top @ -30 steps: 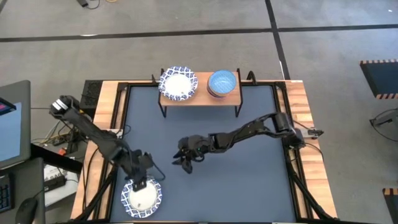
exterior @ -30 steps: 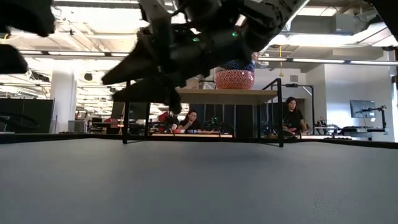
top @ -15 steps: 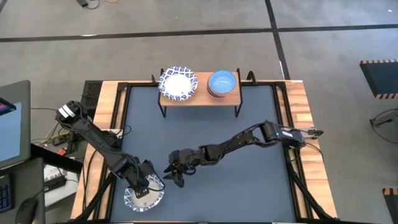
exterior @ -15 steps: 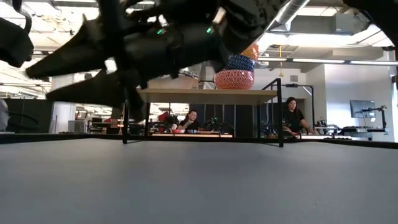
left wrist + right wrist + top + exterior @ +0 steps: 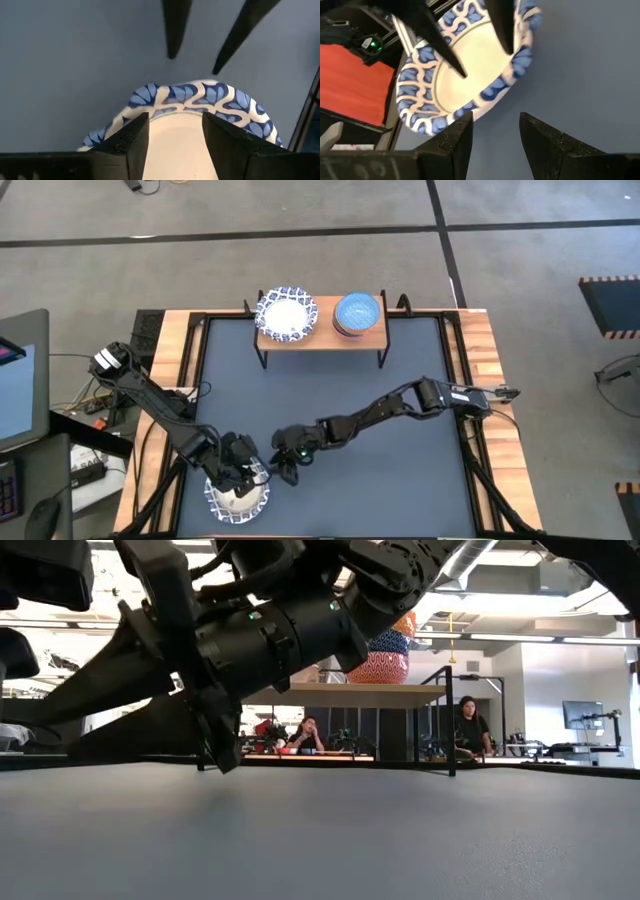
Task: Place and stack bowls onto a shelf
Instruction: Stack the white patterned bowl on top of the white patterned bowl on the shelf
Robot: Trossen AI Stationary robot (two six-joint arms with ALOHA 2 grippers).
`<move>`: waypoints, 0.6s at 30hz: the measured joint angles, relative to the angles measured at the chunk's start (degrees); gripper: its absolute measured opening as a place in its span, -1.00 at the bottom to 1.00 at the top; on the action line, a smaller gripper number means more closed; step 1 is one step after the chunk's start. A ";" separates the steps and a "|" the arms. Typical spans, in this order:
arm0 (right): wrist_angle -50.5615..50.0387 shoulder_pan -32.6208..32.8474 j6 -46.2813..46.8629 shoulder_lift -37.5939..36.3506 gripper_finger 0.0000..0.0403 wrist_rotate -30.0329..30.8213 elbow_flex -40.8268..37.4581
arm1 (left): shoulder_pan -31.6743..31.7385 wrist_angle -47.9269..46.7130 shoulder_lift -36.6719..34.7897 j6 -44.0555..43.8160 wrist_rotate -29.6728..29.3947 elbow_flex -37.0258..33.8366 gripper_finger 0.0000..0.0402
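Note:
A wide white bowl with a blue patterned rim [image 5: 236, 502] [image 5: 195, 97] [image 5: 465, 65] sits near the table's near-left corner. My left gripper [image 5: 247, 476] [image 5: 175, 117] is open above it, both fingers reaching over the bowl's inside. My right gripper [image 5: 283, 464] [image 5: 495, 117] is open, just right of the bowl, pointing at its rim and apart from it. The shelf [image 5: 322, 338] [image 5: 350, 693] stands at the far edge. It carries stacked white bowls [image 5: 286, 315] and a stack of small bowls [image 5: 378, 655] with light blue on top [image 5: 357, 313]. My left gripper has both open fingers [image 5: 132, 137] coming from above over the bowl's inside [image 5: 172, 145], behind its right-hand rim. I cannot tell whether they touch the bowl. The bowl's base rests on the table.
A raised wooden frame with black rails [image 5: 478, 380] borders the dark table. The middle and right of the tabletop [image 5: 400, 470] hold no objects. People sit at desks in the room beyond the shelf [image 5: 465, 725].
My right gripper has travelled toward the table's near-left corner and come close to the bowl, staying open. My left arm has swung its gripper a little toward the near edge, over the bowl.

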 joint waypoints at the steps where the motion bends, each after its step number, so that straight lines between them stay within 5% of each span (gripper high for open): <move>1: 0.00 0.12 0.00 0.00 -0.07 0.00 0.00 | 0.00 0.00 0.00 -0.53 0.55 0.00 -0.18; 9: 1.32 0.63 0.00 0.00 -0.07 0.52 -0.02 | -0.66 -0.64 1.48 -1.41 5.14 1.62 -0.38; 18: 0.53 0.61 0.04 0.00 -0.07 0.66 -0.02 | 0.07 2.66 12.29 0.78 11.28 2.51 -0.53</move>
